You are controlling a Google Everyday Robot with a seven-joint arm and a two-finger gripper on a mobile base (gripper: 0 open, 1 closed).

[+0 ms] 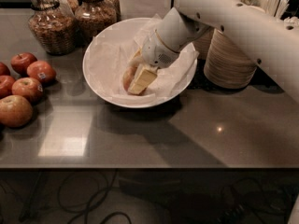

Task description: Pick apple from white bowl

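Observation:
The white bowl (100, 85) stands on the grey counter, lined with crumpled white paper. The apple (126, 77), red-orange, lies in the middle of the bowl, and only its left side shows. My gripper (136, 78) reaches down into the bowl from the upper right and sits right over and against the apple, covering most of it. The white arm crosses the bowl's right half.
Several darker red apples (28, 80) lie in a group at the counter's left edge. Two glass jars (49, 24) stand behind the bowl to the left. A stack of beige disposable bowls (231, 62) and a cup of utensils (268, 1) stand to the right.

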